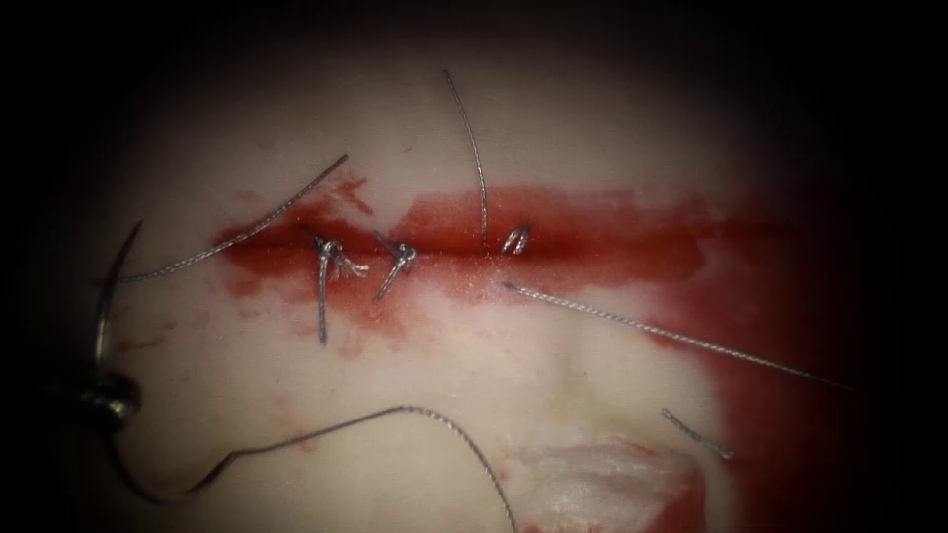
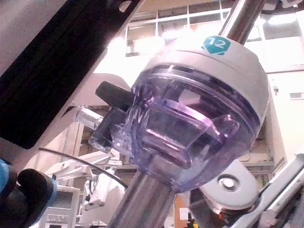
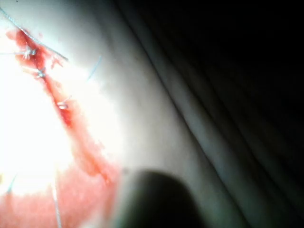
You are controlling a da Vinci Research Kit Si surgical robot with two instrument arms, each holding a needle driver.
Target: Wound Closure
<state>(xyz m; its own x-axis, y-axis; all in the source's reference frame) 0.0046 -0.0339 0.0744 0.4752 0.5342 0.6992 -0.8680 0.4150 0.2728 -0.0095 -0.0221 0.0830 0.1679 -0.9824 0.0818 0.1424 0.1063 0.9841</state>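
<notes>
The tissue (image 1: 553, 375) has a horizontal cut (image 1: 592, 237) soaked in red fluid. Two knotted stitches (image 1: 331, 252) (image 1: 400, 257) and a third stitch loop (image 1: 515, 239) cross it. At the far left, beyond the cut's left end, the dark curved needle (image 1: 104, 296) arcs above the tissue and is not in it. The left tool (image 1: 109, 398) is shut on the needle low on its curve. Thread (image 1: 415, 409) trails from there across the near tissue. The right tool (image 3: 152, 199) is a dark blurred shape near the tissue (image 3: 142, 104).
One thread tail (image 1: 474, 148) rises from the cut towards the back. Another thread (image 1: 671, 336) runs to the right over the red fluid. A short cut end (image 1: 696, 434) lies at the near right. A clear purple housing (image 2: 190, 128) sits on the left shaft.
</notes>
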